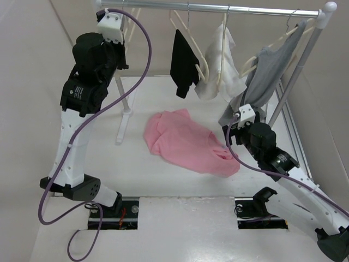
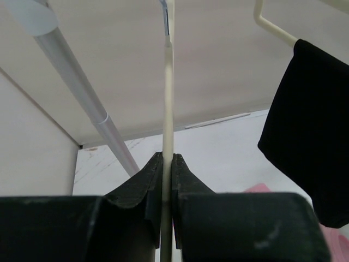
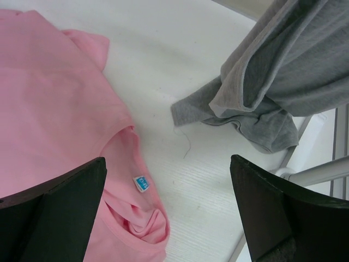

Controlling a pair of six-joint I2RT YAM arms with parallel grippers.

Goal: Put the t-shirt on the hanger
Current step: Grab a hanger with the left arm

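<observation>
The pink t-shirt (image 1: 185, 143) lies crumpled on the white table, its collar toward the right. The cream hanger (image 1: 133, 17) hangs at the left end of the rail. My left gripper (image 1: 124, 38) is raised to it and is shut on the hanger's thin bar (image 2: 168, 103), which runs up between the fingers (image 2: 136, 188). My right gripper (image 1: 233, 128) is open and empty, well above the table near the t-shirt's collar (image 3: 136, 218). The collar's blue label (image 3: 140, 183) shows between the spread fingers (image 3: 60, 202) in the right wrist view. A sliver of the t-shirt (image 2: 256, 188) shows in the left wrist view.
A clothes rail (image 1: 218, 8) spans the back on a left post (image 1: 124, 120) and a right post (image 1: 300, 65). A black garment (image 1: 184, 61), a white garment (image 1: 221, 68) and a grey top (image 1: 270, 71) hang from it on like hangers. The grey top's hem (image 3: 245, 117) reaches the table beside my right gripper.
</observation>
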